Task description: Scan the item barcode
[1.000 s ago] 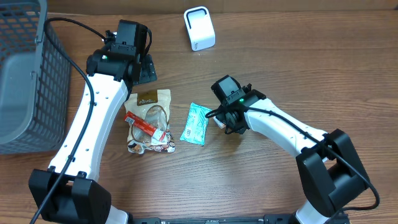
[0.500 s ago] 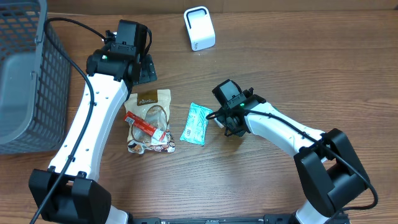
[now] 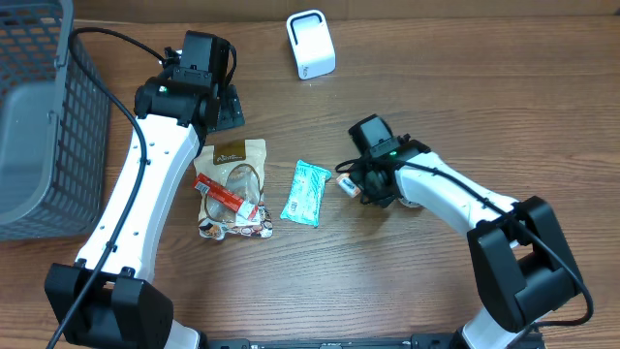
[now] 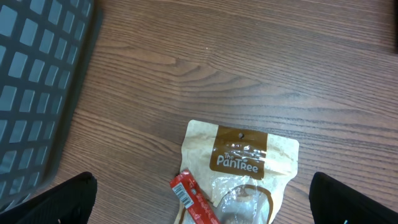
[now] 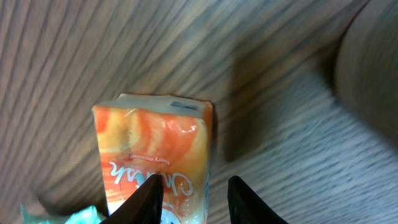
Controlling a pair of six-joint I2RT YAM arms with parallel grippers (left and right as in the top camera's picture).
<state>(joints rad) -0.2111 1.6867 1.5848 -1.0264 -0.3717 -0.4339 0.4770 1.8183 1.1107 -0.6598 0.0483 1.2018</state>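
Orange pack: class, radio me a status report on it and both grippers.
Left gripper open above pouch. Right gripper part open over orange pack. White scanner at far edge; teal packet alongside.

Your left arm [image 3: 145, 184] stretches forward, the left gripper [image 4: 202, 205] spread wide. Your right arm [image 3: 446, 199] bends inward, the right gripper [image 5: 196, 199] pointing down, fingers narrowly apart.

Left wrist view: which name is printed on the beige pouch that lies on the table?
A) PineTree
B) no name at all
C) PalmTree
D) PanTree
D: the brown label near the top of the beige pouch reads PanTree in white letters.
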